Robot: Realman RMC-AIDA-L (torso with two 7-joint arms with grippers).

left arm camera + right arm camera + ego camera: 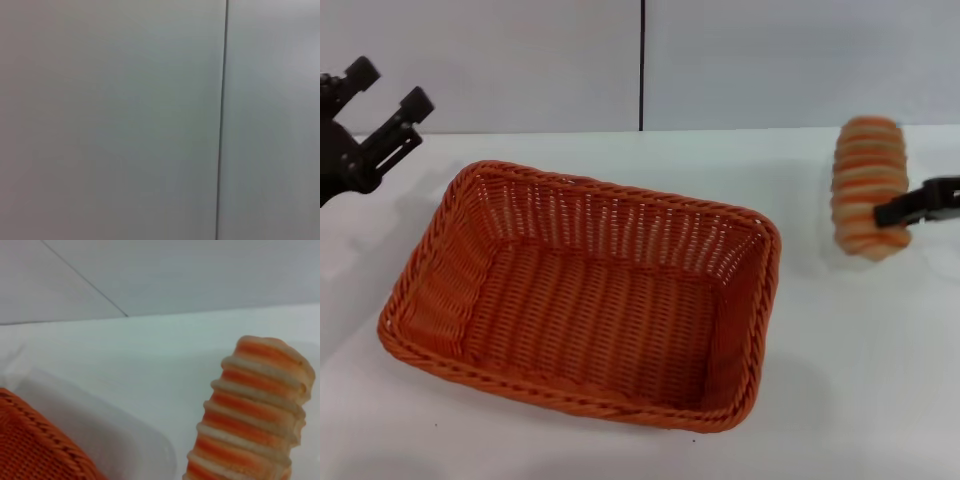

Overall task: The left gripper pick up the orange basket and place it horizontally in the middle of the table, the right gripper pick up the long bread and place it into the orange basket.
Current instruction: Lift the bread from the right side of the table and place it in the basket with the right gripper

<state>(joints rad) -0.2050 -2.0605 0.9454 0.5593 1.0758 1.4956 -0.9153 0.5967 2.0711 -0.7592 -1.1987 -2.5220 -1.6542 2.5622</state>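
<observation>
The basket sat nearest the camera in the head view, flat on the white table, open side up and empty, its long side running roughly across the view with a slight skew. It lay between the two grippers, touching neither. In the right wrist view only one woven corner of it showed, with bare table between it and the bread.

Farther back, the right gripper reached in from the right edge of the head view. Its black fingers lay against the near end of the bread, at the loaf's right side. Whether they were clamped on the loaf or merely touching it could not be told from these views. The bread stretched away from the gripper toward the far edge of the table, its cream and orange stripes running across it. It lay well to the right of the basket, outside it. Whether it rested on the table or was raised a little could not be told.

Farthest off on the other side, the left gripper hung above the far left corner of the table, back and to the left of the basket's far left corner. Its two black fingers stood apart with nothing between them. The left wrist view showed only a pale wall with a dark vertical seam.
</observation>
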